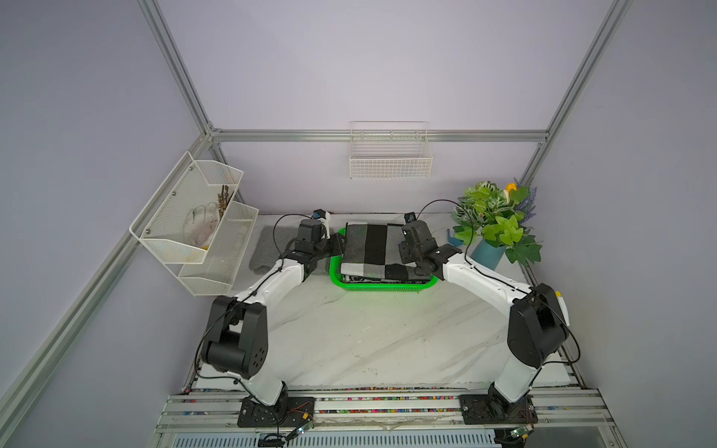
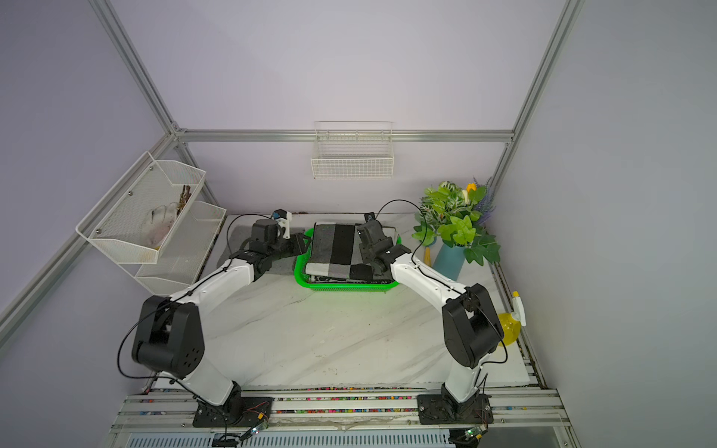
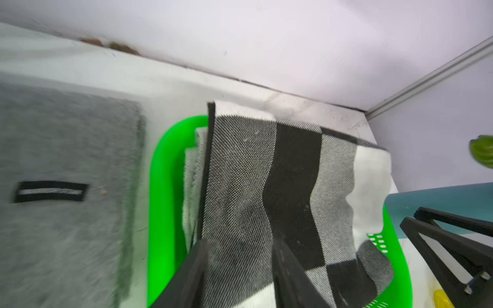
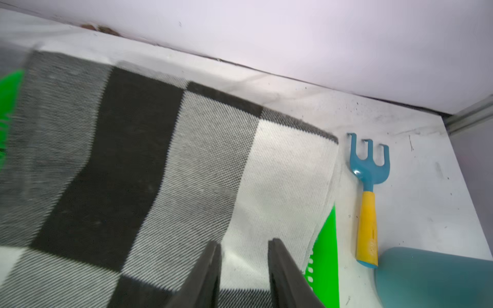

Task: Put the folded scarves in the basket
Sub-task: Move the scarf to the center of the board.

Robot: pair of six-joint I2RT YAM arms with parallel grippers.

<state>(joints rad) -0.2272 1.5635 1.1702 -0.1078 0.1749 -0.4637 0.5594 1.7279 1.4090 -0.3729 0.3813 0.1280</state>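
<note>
In both top views I see the folded scarf [image 1: 372, 248], checked black, grey and white, lying in the basket [image 1: 382, 288] at the far middle of the table [image 1: 368, 341]. It covers so much of the basket that only the green near rim and left corner show. From up there both wrists hide their fingers, so I go to the wrist cameras for the jaws. The left wrist view shows the left gripper [image 3: 240, 240] part open above the scarf, with nothing held between its fingers. That view also shows the layers of the fold stacked inside the basket's wall, and a grey cloth [image 3: 66, 173] with a black label just beside the basket, outside it. The right wrist view shows the right gripper [image 4: 245, 242] with its fingers parted and nothing pinched; flat white cloth shows through the gap. It also gives me the whole blue and yellow hand rake [image 4: 369, 197], lying on the table between the basket and the teal vase [image 4: 437, 277]; from above, the right arm hides most of that rake. In a top view the yellow spray bottle [image 2: 510, 327] stands at the table's right edge beside the right arm's elbow, and a bit of it shows at the lower right of the left wrist view.
</note>
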